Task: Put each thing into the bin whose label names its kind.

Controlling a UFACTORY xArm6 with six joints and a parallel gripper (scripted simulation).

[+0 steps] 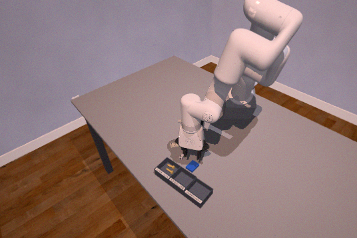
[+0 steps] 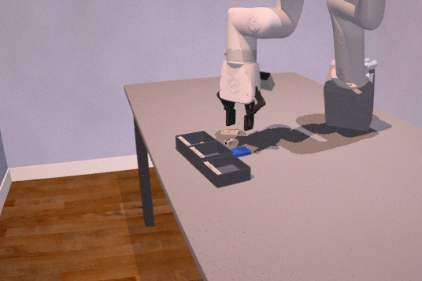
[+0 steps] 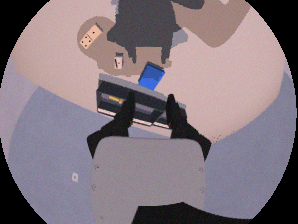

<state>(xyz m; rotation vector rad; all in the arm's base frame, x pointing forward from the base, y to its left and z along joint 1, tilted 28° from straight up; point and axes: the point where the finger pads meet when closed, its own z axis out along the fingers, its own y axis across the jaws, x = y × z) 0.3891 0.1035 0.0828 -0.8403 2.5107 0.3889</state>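
A row of three dark bins [image 1: 183, 181] with white label strips stands near the table's front edge; the labels are too small to read. Two gold screws [image 1: 170, 168] lie in the left end bin. The other two bins look empty. A blue block [image 1: 192, 167] lies on the table just behind the bins. A small grey and white part [image 2: 228, 142] and a flat tan piece [image 2: 229, 132] lie a little further back. My gripper [image 2: 238, 122] hangs open and empty above these loose things, well clear of the table. The wrist view shows the bins [image 3: 133, 104], the blue block [image 3: 152, 76] and the tan piece [image 3: 89, 35].
The arm's dark base [image 2: 348, 104] stands at the back of the table, far from the bins. The table edge runs close in front of the bins, with a wooden floor below.
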